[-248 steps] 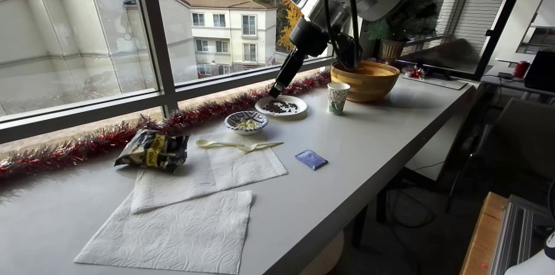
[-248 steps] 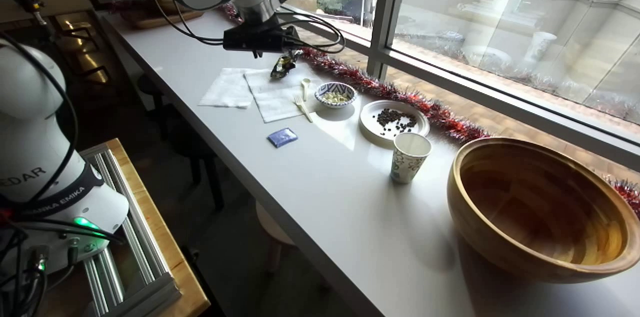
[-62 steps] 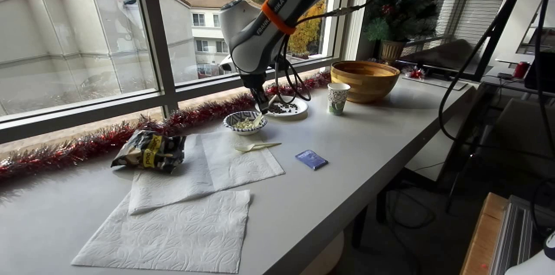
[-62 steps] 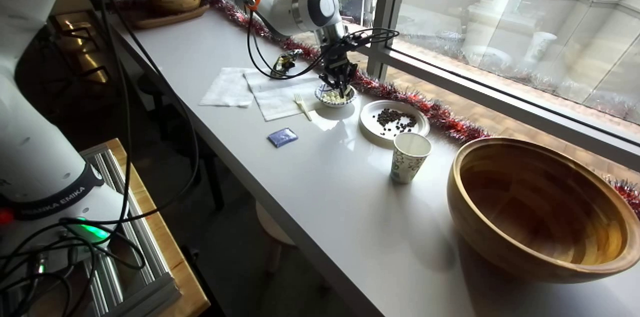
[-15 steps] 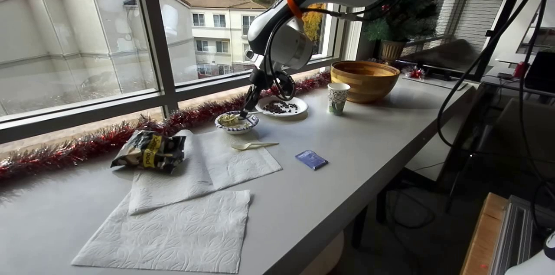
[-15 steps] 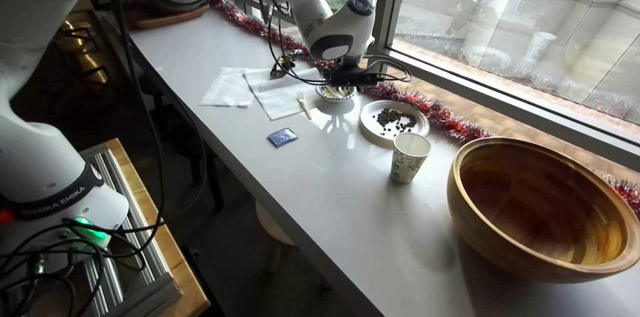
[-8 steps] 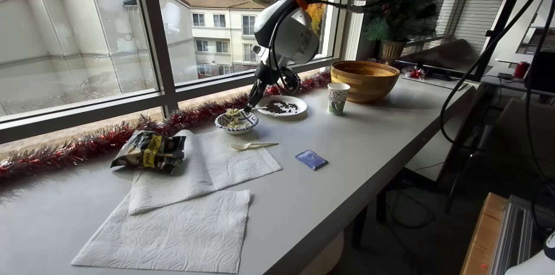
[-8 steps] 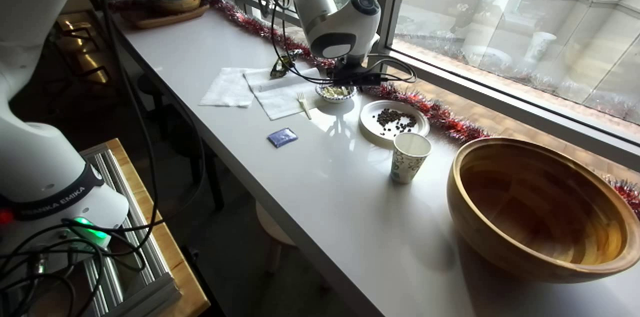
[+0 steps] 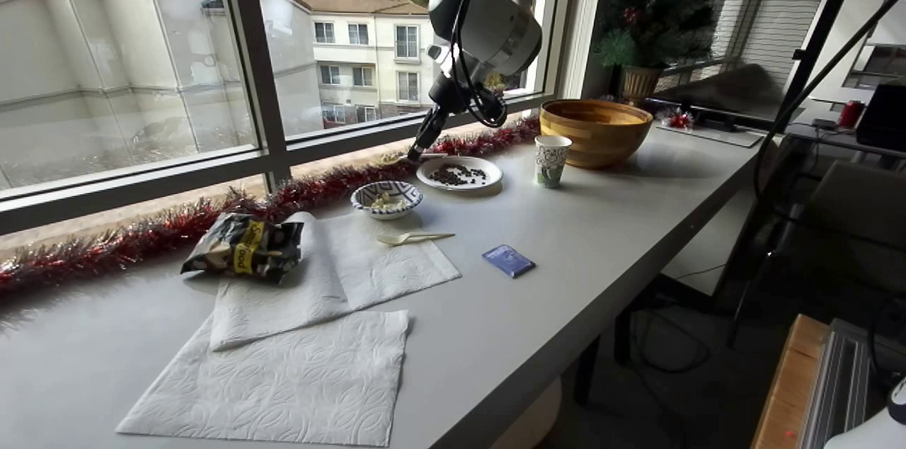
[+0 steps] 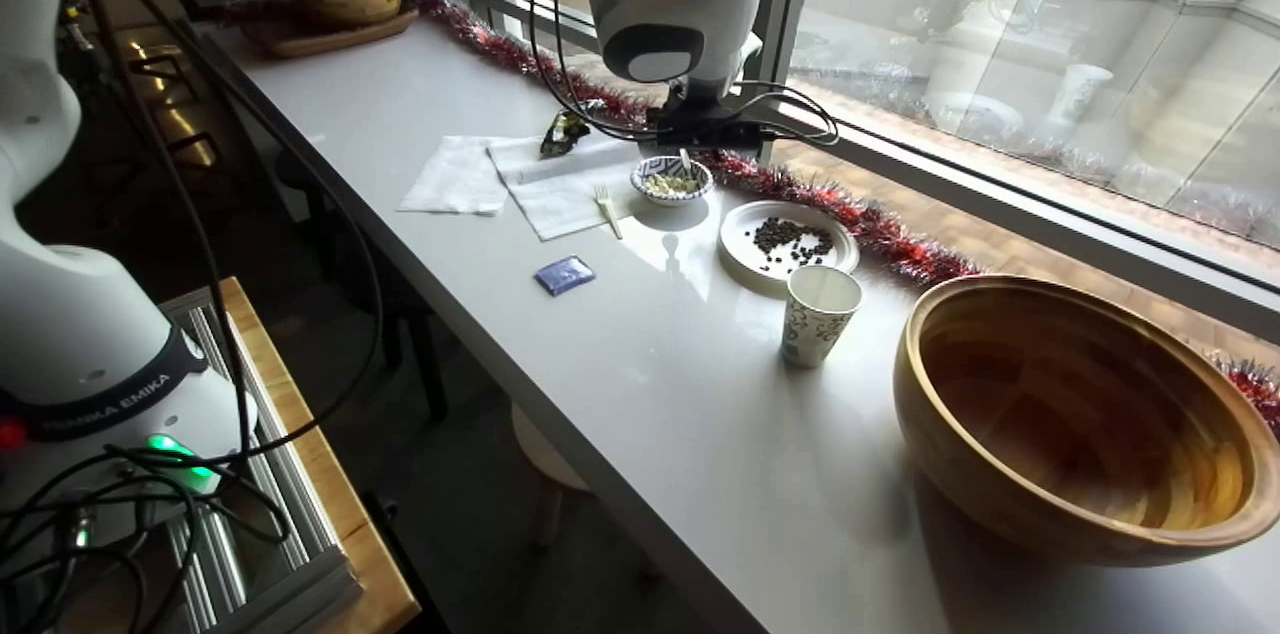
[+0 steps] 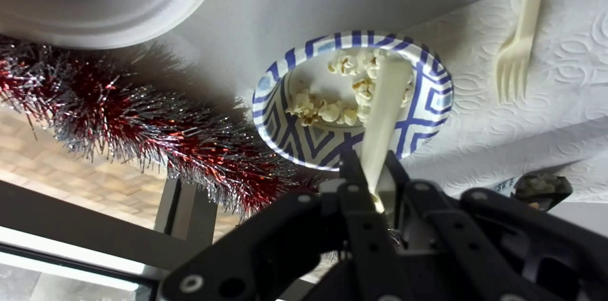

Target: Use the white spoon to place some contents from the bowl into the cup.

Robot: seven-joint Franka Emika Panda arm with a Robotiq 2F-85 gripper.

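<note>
My gripper (image 11: 374,161) is shut on the white spoon (image 11: 382,116), gripping its handle. The free handle end passes over the bowl (image 11: 427,111) in the wrist view; the spoon's head is mostly behind the fingers there. In an exterior view the gripper (image 9: 415,153) holds the spoon raised, its head carrying popcorn (image 9: 391,159) on the window side. Blue-patterned, the bowl (image 9: 388,214) holds more popcorn and stands on the table below. The cup (image 9: 551,169), white paper with a leafy print, stands upright beyond the plate, its mouth visible in an exterior view, cup (image 10: 812,334).
A white plate (image 9: 460,187) of dark beans lies between bowl and cup. The large wooden bowl (image 9: 594,141) is behind the cup. Tinsel (image 9: 304,197) runs along the window. A fork (image 9: 414,239), paper towels (image 9: 304,378), snack bag (image 9: 244,247) and blue packet (image 9: 508,260) lie nearer.
Over the last second my gripper has lifted the spoon, with popcorn on it, up out of the bowl. The bowl stands slightly displaced from several seconds ago; the cup has not moved.
</note>
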